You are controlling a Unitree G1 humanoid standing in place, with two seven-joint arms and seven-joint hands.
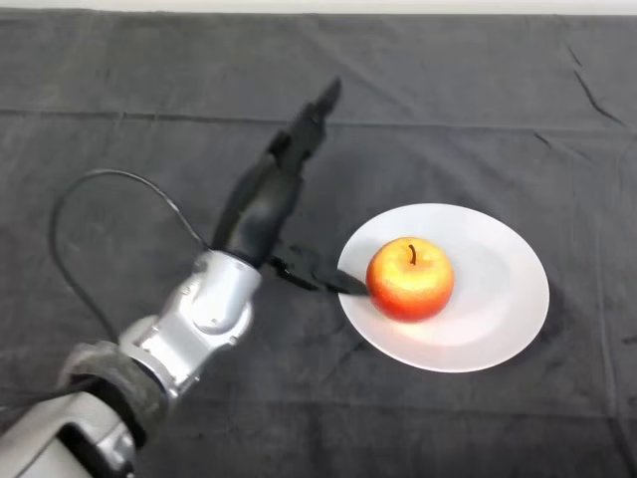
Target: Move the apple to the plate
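Note:
A red and yellow apple stands upright on a white plate, a little left of the plate's middle. My left hand is just left of the plate, open. Its fingers point away and to the right, toward the far side of the table. Its thumb reaches right over the plate's left rim, with its tip at or very near the apple's left side. The hand holds nothing.
A dark cloth covers the whole table. My silver-grey forearm comes in from the lower left.

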